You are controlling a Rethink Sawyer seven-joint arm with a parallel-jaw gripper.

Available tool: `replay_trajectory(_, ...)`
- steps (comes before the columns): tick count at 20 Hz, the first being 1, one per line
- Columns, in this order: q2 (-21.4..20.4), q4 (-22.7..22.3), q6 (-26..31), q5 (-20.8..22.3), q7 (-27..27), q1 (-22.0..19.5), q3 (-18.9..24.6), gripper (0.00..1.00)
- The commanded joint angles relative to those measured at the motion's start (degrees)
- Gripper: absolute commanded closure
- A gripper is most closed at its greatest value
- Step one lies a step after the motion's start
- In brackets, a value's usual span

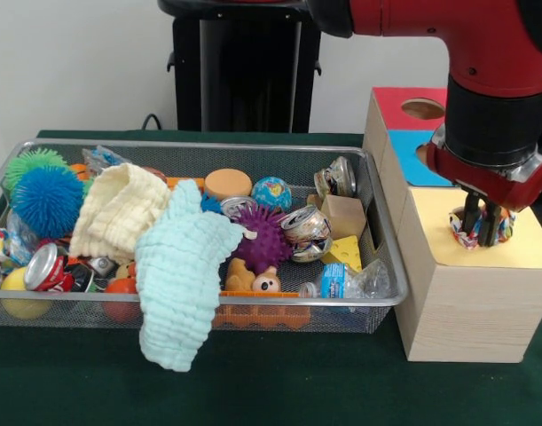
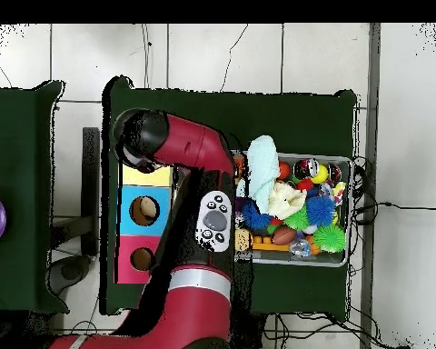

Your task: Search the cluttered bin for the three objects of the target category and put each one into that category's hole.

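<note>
My gripper [image 1: 480, 227] hangs straight down over the yellow top [image 1: 528, 244] of the wooden box, shut on a small multicoloured object [image 1: 506, 224] that sits at the yellow surface. The hole under it is hidden by the fingers and the object. Behind it lie the blue section, with part of its hole [image 1: 420, 153] showing, and the red section with a round hole [image 1: 422, 109]. In the overhead view the arm [image 2: 167, 141] covers the gripper above the yellow section [image 2: 140, 174]. Crushed cans [image 1: 306, 229] [image 1: 337, 176] [image 1: 49, 266] lie in the wire bin [image 1: 200, 146].
The bin stands left of the box. It holds a light-blue cloth [image 1: 177, 266] draped over its front rim, a cream cloth [image 1: 120, 209], a purple spiky ball [image 1: 266, 240], a blue spiky ball [image 1: 47, 200], a cheese wedge [image 1: 344, 253] and a plastic bottle [image 1: 346, 280].
</note>
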State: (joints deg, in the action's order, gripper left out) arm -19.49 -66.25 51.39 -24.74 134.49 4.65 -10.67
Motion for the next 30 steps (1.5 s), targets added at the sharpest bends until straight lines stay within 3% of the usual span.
replay_trajectory(1, 9.49, -9.48, -21.87, 1.26, -3.69, -3.39, 14.42, 1.00)
replay_trajectory(8, 8.52, -13.34, -27.00, 4.70, -5.62, -5.75, 18.26, 1.00)
replay_trajectory(15, 8.30, -14.88, -29.47, 8.05, -3.64, -6.44, 19.44, 1.00)
replay_trajectory(25, 8.85, -12.58, -24.52, 10.76, -4.08, -6.19, 19.24, 1.00)
replay_trajectory(30, 8.63, -10.38, -20.82, 11.06, 1.12, -2.84, 15.36, 1.00)
